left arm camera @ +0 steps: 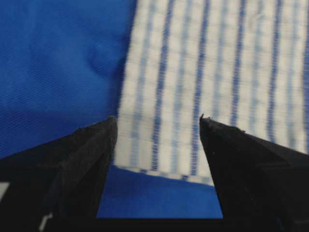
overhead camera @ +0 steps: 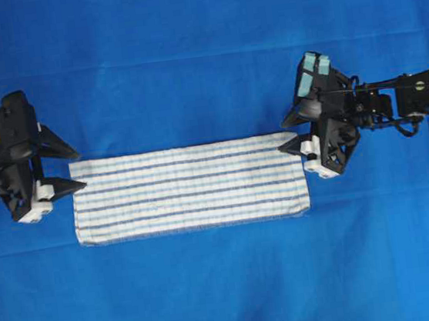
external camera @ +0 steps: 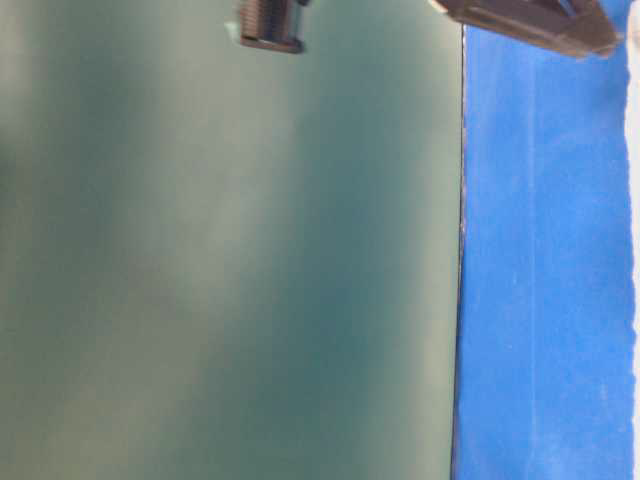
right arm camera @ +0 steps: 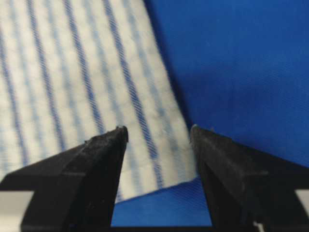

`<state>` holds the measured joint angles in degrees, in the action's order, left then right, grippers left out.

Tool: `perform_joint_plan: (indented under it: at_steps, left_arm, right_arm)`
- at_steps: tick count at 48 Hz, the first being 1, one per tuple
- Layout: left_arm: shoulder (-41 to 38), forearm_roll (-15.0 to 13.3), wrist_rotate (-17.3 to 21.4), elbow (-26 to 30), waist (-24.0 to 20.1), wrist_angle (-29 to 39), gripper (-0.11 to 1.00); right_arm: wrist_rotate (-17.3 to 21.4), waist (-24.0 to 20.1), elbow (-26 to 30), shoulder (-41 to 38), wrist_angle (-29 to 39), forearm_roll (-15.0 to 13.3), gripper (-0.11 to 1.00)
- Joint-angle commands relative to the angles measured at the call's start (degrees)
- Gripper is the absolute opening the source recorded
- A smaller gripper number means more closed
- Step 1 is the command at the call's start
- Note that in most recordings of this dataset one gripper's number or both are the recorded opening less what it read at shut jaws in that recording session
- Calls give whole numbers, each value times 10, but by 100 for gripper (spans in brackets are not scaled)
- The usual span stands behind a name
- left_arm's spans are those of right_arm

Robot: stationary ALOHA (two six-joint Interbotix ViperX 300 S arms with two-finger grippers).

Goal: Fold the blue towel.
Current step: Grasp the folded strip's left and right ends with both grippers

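A: Where is the blue towel [overhead camera: 190, 187] lying?

B: Flat on the blue tablecloth [overhead camera: 201, 46] that covers the desk, as a long striped band running left to right, a little below the middle of the overhead view. Its thin dark-blue stripes run along its length. The lower edge looks thicker, like a fold.

A: And the left pincer [overhead camera: 66, 167]?

B: Just off the towel's left short end, near the upper corner. Its two dark fingers are spread, one tip over bare cloth above the towel, the other right at the towel's edge. The left wrist view shows the towel between the fingertips [left arm camera: 99, 140] with a clear gap, nothing pinched.

A: The right pincer [overhead camera: 286, 136]?

B: At the towel's right short end, by the upper corner. Also spread wide. In the right wrist view the towel's corner [right arm camera: 159, 164] sits between the two black fingers [right arm camera: 104, 154], and neither presses on it.

A: So the towel is loose?

B: Yes, neither pincer grips it; it rests on the tablecloth alone.

A: Anything from the table-level view?

B: Little. It is mostly a blurred green surface, with a strip of blue cloth [external camera: 545, 270] to one side and dark arm parts at the top edge. Only a thin strip of the towel shows there.
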<state>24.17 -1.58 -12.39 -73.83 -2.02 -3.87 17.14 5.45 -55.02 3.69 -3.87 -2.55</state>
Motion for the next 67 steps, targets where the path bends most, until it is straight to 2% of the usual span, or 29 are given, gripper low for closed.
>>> perform_joint_plan:
  at_steps: [1,11,26,31,40,43,49,51,67]
  left_arm:
    - [-25,0,0,11,-9,-20,65]
    - [-85,0,0,22,-11,-40,73]
    - [-97,-1,-8,28,-20,-25,71]
    - [-97,-1,-8,31,-26,-16,62]
    - [-99,-1,-8,34,-27,-2,36]
    - [-102,-1,-9,37,-27,4,25]
    - [-104,-1,-9,40,-28,11,3]
    - [-104,-1,-9,40,-27,12,2]
    - [-81,-1,-7,47,-27,38,2]
  right_arm:
    - [-1,8,8,-15,-12,-1,59]
    - [-1,10,10,-36,-15,-1,60]
    - [-1,10,10,-36,-12,-2,58]
    - [-1,13,10,-36,-12,-3,58]
    - [-7,23,10,-35,-11,-4,54]
    - [-11,23,11,-36,-11,-7,43]
    - [-15,23,11,-35,-11,-11,5]
    - [-15,23,10,-36,-11,-11,2]
    - [-14,23,12,-20,-11,-10,2]
